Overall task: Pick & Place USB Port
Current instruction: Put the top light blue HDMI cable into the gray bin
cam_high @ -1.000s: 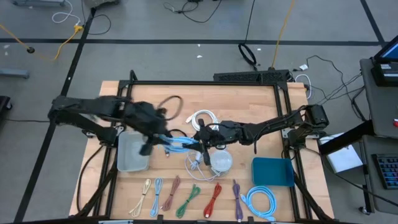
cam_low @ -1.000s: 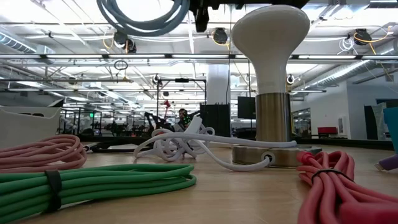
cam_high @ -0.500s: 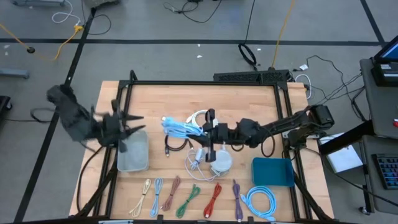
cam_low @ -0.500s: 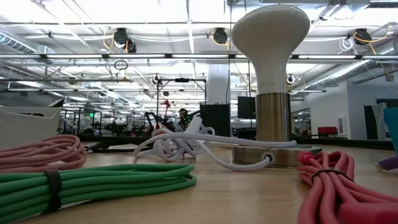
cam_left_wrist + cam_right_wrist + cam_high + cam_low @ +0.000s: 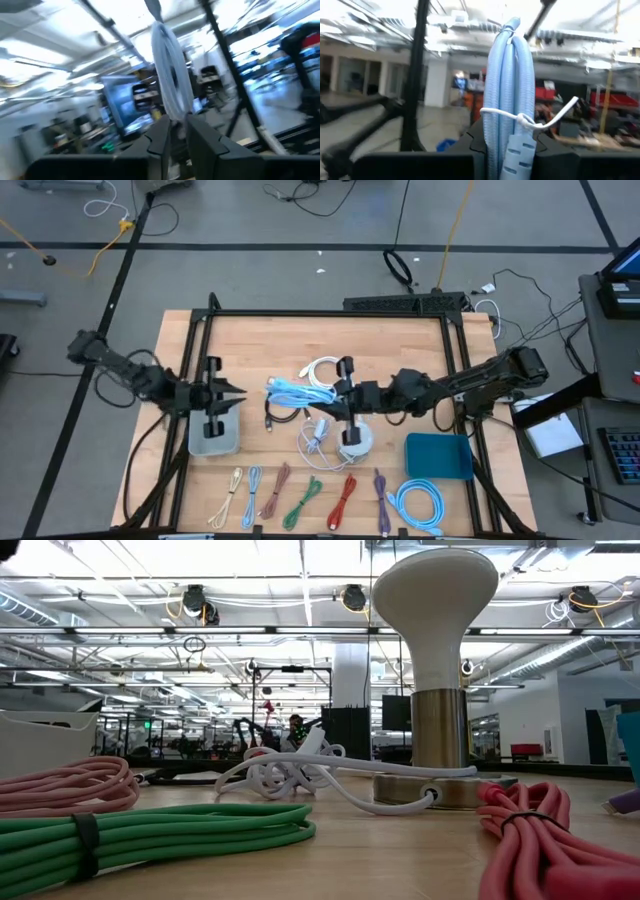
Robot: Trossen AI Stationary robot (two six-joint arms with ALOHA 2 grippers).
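The right end effector is clamped on a light-blue coiled cable, held above the tabletop centre. The left end effector hovers over the grey bin at nine o'clock, holding nothing. Placement is not yet done — several bundled cables remain at six o'clock.

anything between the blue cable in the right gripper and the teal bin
The white-domed lamp stands roughly on that line, between the blue cable held by the right gripper and the teal bin. The cable is held off the table, so it may pass over.
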